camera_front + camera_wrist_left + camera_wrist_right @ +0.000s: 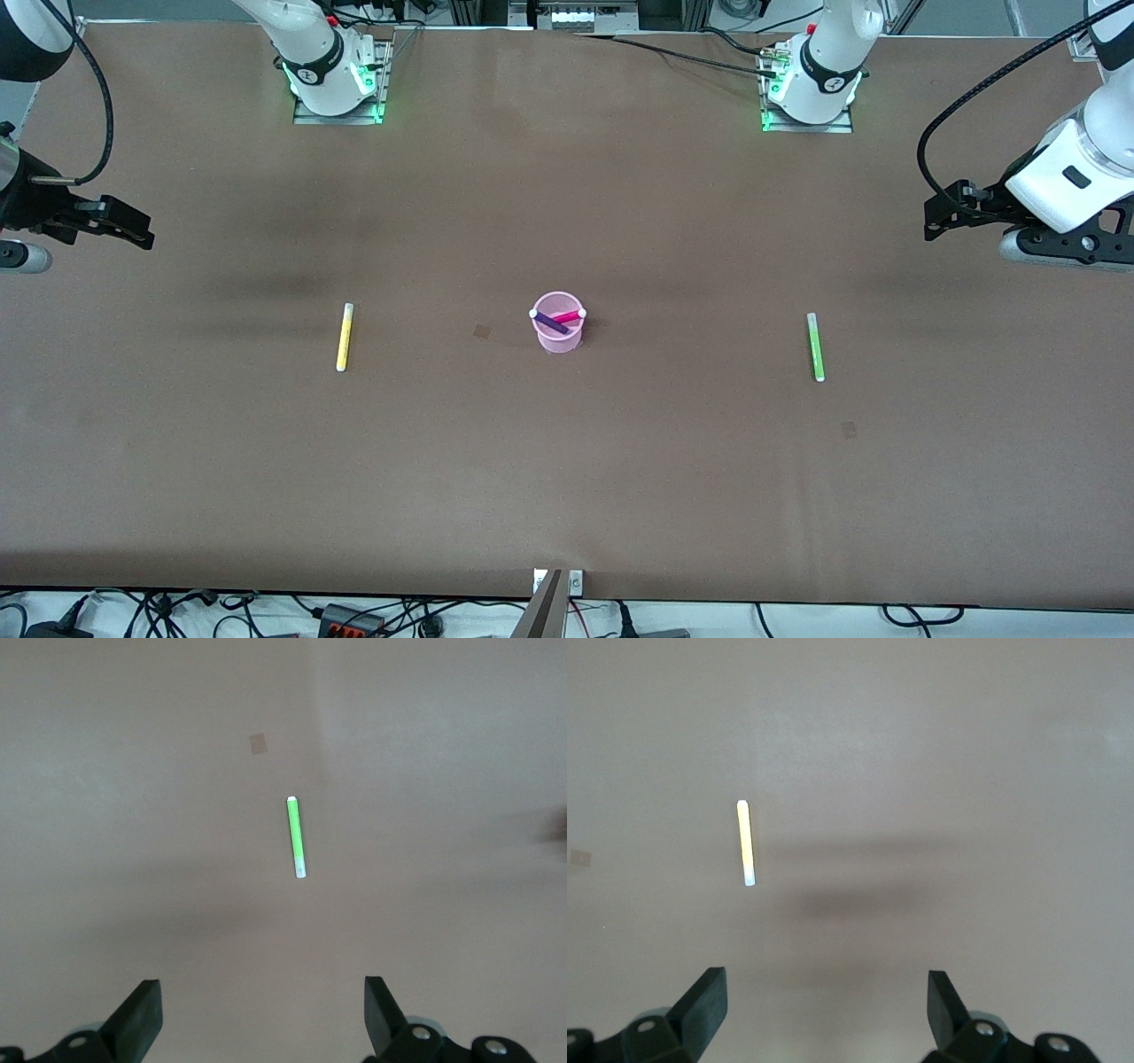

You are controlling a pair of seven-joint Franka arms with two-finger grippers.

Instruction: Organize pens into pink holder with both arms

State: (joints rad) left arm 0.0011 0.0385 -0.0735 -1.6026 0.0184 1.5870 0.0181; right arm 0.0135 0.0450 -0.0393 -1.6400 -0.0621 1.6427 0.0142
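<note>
So far two slim pens, purple [549, 322] and magenta [567, 316], lean crossed inside the translucent pale-pink plastic cup [558, 340] at mid-table. The yellow pen [344, 338] and green pen [815, 347] lie flat toward either end, each handy to one arm. Left gripper [262, 1014] and right gripper [826, 1008] hover over the table's end edges, jaws spread wide, holding nothing.
</note>
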